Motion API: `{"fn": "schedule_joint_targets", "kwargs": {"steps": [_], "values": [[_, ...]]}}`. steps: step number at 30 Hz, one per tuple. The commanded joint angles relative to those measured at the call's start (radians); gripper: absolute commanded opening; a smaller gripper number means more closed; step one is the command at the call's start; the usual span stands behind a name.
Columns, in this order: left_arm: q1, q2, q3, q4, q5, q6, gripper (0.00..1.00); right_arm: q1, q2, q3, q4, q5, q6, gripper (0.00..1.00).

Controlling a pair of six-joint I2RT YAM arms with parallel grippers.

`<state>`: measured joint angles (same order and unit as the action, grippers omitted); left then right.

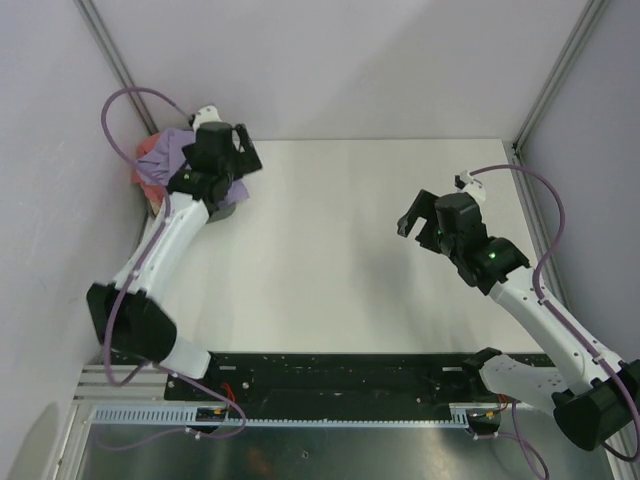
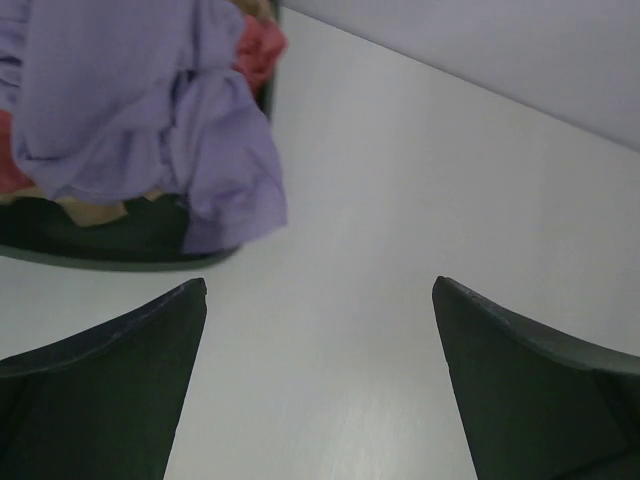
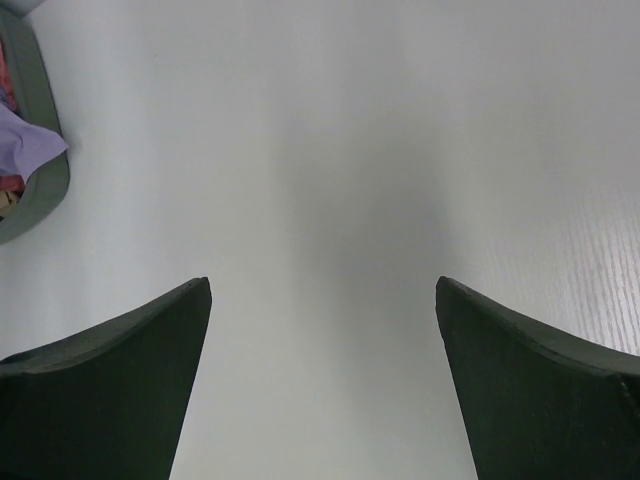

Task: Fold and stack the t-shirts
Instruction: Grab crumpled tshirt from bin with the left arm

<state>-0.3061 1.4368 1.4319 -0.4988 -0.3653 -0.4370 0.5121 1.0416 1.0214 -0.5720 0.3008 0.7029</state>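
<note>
The t-shirts lie crumpled in a dark grey-green bin (image 1: 222, 210) at the table's far left corner. A lavender shirt (image 1: 172, 145) is on top and spills over the bin's rim (image 2: 130, 100). A salmon-pink shirt (image 1: 150, 168) lies under it (image 2: 258, 50), and a bit of tan cloth (image 2: 95, 208) shows below. My left gripper (image 1: 245, 160) is open and empty just beside the bin's right edge, over bare table (image 2: 320, 300). My right gripper (image 1: 420, 222) is open and empty above the table's right half (image 3: 322, 295), far from the bin.
The white table (image 1: 330, 260) runs between the two arms. Grey walls close in the left, back and right sides. The bin's rim (image 3: 40, 150) shows at the left edge of the right wrist view.
</note>
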Motion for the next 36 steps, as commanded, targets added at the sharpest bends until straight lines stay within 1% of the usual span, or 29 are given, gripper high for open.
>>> {"fn": "schedule_joint_targets", "kwargs": {"steps": [1, 5, 10, 14, 16, 18, 20, 22, 24, 25, 26, 27, 29, 36], "values": [[0.151, 0.176, 0.123, 0.049, -0.03, -0.026, 1.0, 0.013, -0.03, 0.027, -0.018, -0.006, -0.011, 0.99], [0.262, 0.354, 0.239, 0.058, -0.007, -0.051, 0.98, 0.018, -0.054, 0.027, -0.048, 0.004, -0.014, 0.99], [0.328, 0.543, 0.358, 0.071, -0.019, -0.018, 0.97, 0.02, -0.081, 0.027, -0.08, 0.004, -0.027, 0.99], [0.364, 0.635, 0.39, 0.098, -0.027, -0.011, 0.97, 0.023, -0.084, 0.023, -0.097, 0.008, -0.048, 0.99], [0.373, 0.659, 0.398, 0.116, -0.021, -0.002, 0.94, 0.023, -0.084, 0.019, -0.102, 0.011, -0.056, 0.99], [0.38, 0.672, 0.409, 0.126, -0.012, 0.008, 0.86, 0.023, -0.084, 0.014, -0.104, 0.016, -0.06, 0.99], [0.384, 0.675, 0.415, 0.138, -0.002, 0.014, 0.73, 0.023, -0.082, 0.005, -0.1, 0.019, -0.062, 0.99], [0.384, 0.67, 0.415, 0.147, 0.009, 0.021, 0.53, 0.023, -0.077, -0.001, -0.095, 0.015, -0.06, 0.99], [0.384, 0.655, 0.41, 0.155, 0.019, 0.027, 0.29, 0.024, -0.071, -0.004, -0.091, 0.008, -0.054, 0.99], [0.385, 0.641, 0.398, 0.16, 0.025, 0.028, 0.18, 0.024, -0.068, -0.006, -0.089, 0.006, -0.052, 0.99], [0.385, 0.619, 0.377, 0.169, 0.033, 0.028, 0.09, 0.024, -0.064, -0.007, -0.088, 0.004, -0.05, 0.99], [0.382, 0.594, 0.352, 0.184, 0.039, 0.027, 0.05, 0.024, -0.062, -0.01, -0.086, 0.004, -0.048, 0.99], [0.375, 0.531, 0.292, 0.217, 0.051, 0.029, 0.01, 0.026, -0.059, -0.013, -0.08, 0.002, -0.048, 0.99], [0.322, 0.276, 0.163, 0.28, 0.053, 0.079, 0.0, 0.025, -0.053, -0.014, -0.038, 0.006, -0.07, 0.98]]}}
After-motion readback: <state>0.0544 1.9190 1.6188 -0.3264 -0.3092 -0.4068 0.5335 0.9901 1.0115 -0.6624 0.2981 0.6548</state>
